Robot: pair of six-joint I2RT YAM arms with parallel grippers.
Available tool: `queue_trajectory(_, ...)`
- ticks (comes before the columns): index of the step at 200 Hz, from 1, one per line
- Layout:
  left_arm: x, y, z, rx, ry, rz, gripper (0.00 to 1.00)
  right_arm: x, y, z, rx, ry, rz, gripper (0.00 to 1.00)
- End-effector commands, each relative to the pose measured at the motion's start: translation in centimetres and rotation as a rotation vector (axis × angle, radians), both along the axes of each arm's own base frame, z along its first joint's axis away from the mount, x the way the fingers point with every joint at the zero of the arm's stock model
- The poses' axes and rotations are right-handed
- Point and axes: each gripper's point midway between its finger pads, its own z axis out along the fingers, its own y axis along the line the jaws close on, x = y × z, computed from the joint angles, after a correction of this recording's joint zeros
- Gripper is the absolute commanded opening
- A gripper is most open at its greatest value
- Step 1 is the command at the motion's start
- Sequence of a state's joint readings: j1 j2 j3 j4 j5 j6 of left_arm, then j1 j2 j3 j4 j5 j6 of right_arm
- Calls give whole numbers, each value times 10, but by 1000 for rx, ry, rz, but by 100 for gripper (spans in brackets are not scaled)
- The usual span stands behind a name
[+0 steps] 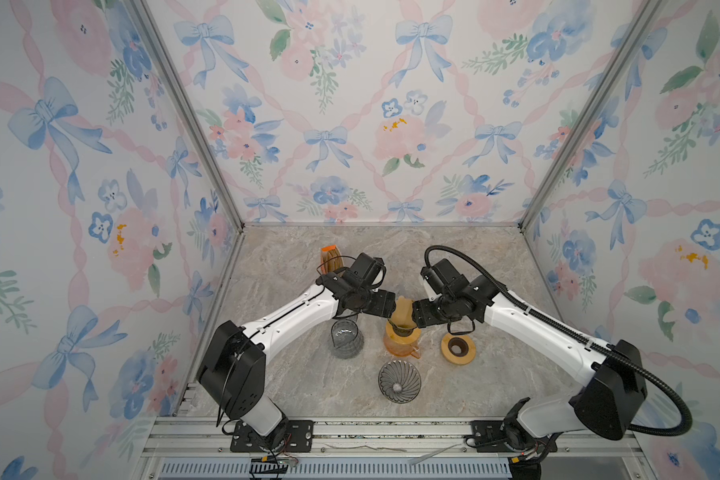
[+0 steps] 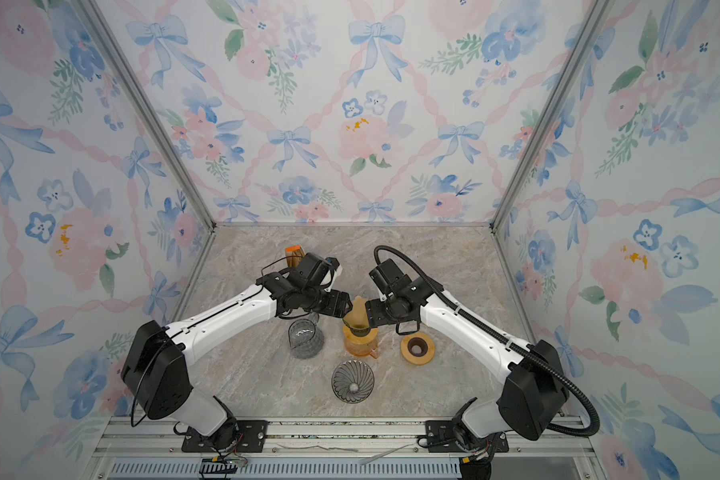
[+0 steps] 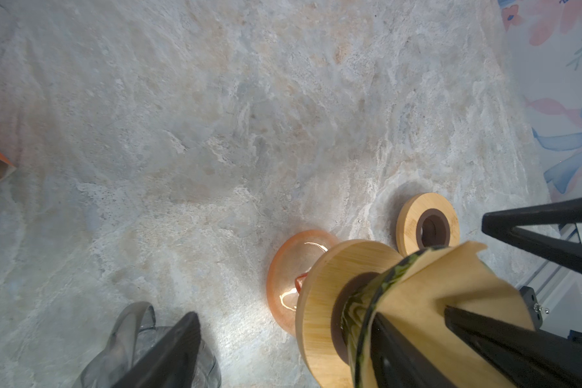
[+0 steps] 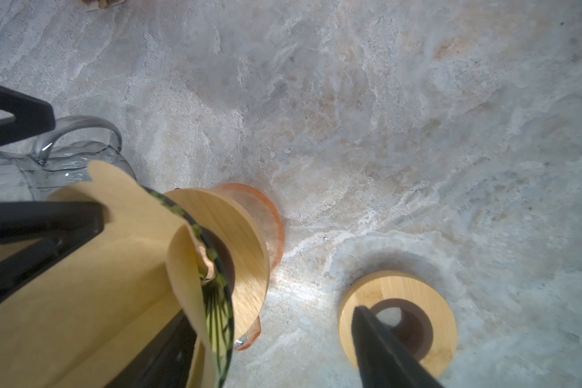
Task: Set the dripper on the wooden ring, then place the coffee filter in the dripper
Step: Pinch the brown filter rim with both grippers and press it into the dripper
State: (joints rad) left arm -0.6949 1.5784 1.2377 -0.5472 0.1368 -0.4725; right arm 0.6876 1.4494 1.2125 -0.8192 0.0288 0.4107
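Observation:
The tan paper coffee filter (image 1: pixel 404 311) (image 2: pixel 358 309) stands as a cone in the dark green ribbed glass dripper (image 3: pixel 360 309) (image 4: pixel 217 319). The dripper rests on a wooden collar (image 3: pixel 323 292) on top of the orange carafe (image 1: pixel 398 348). My left gripper (image 1: pixel 391 316) (image 3: pixel 283 356) and right gripper (image 1: pixel 416 318) (image 4: pixel 273 359) meet over it from either side, both open. Each has one finger against the filter paper and the other well outside, over the table. The filter's upper edge sticks up above the dripper's rim.
A grey glass pitcher (image 1: pixel 345 338) stands left of the carafe. A second, grey ribbed dripper (image 1: pixel 399 381) lies in front of it, and a loose wooden ring (image 1: pixel 458 349) lies to the right. An orange-topped filter holder (image 1: pixel 331 257) is behind my left arm.

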Motion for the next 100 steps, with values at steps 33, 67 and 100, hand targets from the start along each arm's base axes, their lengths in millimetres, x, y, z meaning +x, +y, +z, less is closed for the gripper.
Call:
queue_trajectory(33, -11, 3, -4, 24, -2, -4, 80, -9, 1, -2, 21, -4, -5, 75)
queue_trajectory(67, -16, 2, 0, 14, -7, -6, 80, -10, 0, -1, 44, -24, -20, 75)
queue_trajectory(100, -18, 2, 7, 2, -21, -4, 80, -12, 1, 8, 68, -55, -20, 75)
